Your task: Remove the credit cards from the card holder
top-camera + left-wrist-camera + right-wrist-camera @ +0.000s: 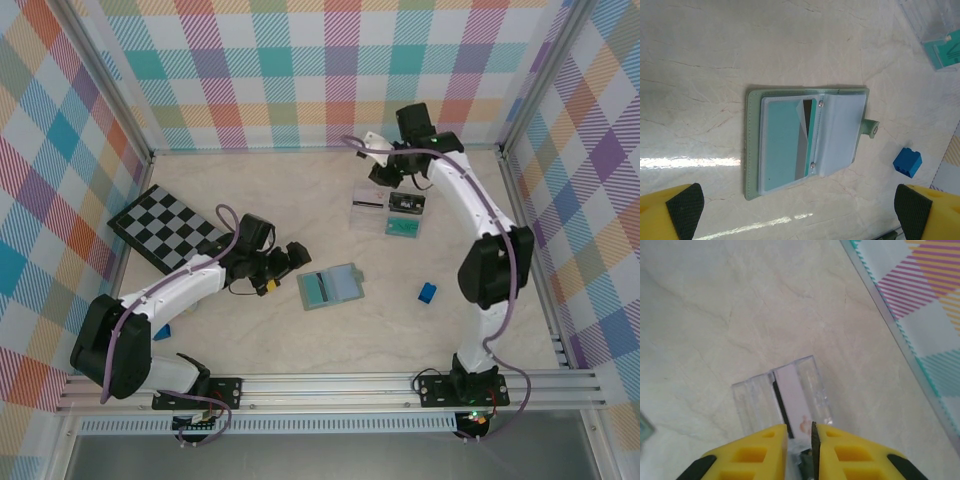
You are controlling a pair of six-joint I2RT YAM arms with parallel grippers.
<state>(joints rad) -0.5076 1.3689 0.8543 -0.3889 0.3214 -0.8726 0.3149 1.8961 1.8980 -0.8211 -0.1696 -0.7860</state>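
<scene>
Card holder point(331, 287) lies spread open on the bench point(250, 340), near the middle, and the left hand point(288, 260) sits just beside it on the robot's left; from the left wrist the holder is straight ahead, framed between the two fingers point(685, 210), which stand wide apart with nothing in them; snap tab point(871, 129) points off to the right of that view. One teal card point(782, 142) shows in the left-hand pocket, with a dark-striped edge tucked beside it near the fold; its long side runs away from the hand, while the opened holder stretches crosswise, along the line between the fingers. Over at the far side the right hand point(800, 434) hangs above the clear tray point(747, 395), well apart from the holder; its fingers are narrow, a slim gap between them; whether the dark sliver against one finger is a card edge or just a pad, I cannot tell. My call: the left arm is plainly the nearer one, and any pull on that card has to follow its long side out of the pocket mouth, so the reach depends on lining up with that axis.
</scene>
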